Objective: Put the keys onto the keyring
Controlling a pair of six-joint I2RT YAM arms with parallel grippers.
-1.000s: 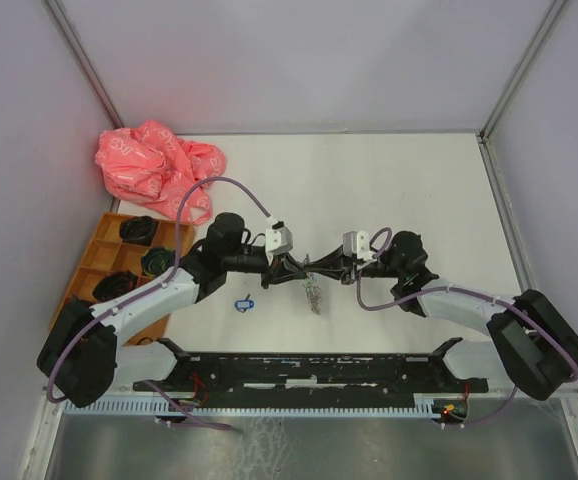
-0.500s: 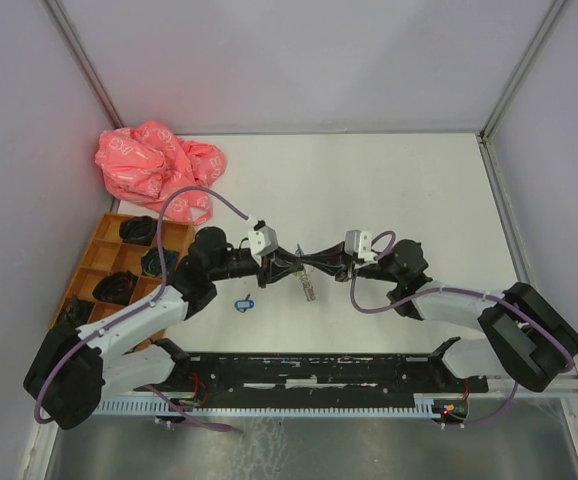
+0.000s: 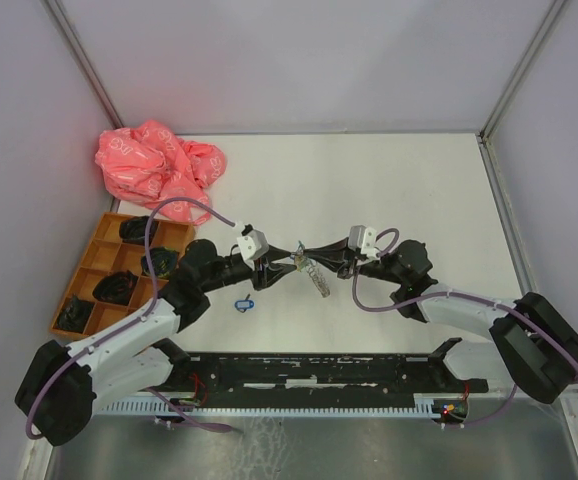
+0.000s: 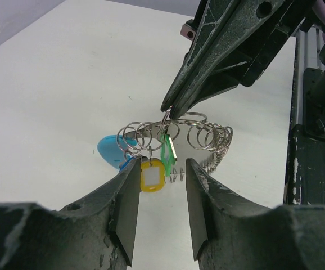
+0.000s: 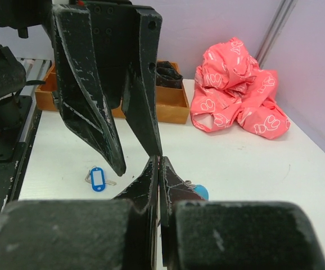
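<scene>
The keyring (image 4: pixel 204 135), a chain of metal rings with a light-blue piece, hangs in the air from my right gripper (image 4: pixel 170 111), which is shut on one of its rings. A yellow-tagged key (image 4: pixel 152 175) and a green-tagged key (image 4: pixel 167 149) hang from it. My left gripper (image 4: pixel 161 166) is open, its jaws on either side just below the tags, touching nothing. In the top view the left gripper (image 3: pixel 280 267) and right gripper (image 3: pixel 309 262) meet tip to tip over the keyring (image 3: pixel 316 281). A blue-tagged key (image 3: pixel 243 303) lies on the table; it also shows in the right wrist view (image 5: pixel 98 179).
A crumpled pink bag (image 3: pixel 159 165) lies at the back left. An orange compartment tray (image 3: pixel 87 283) with dark items stands at the left edge. The black rail (image 3: pixel 309 370) runs along the near edge.
My left arm has shifted down and left and its gripper has drawn back slightly from the right one. The keyring stays hanging from the right gripper.
</scene>
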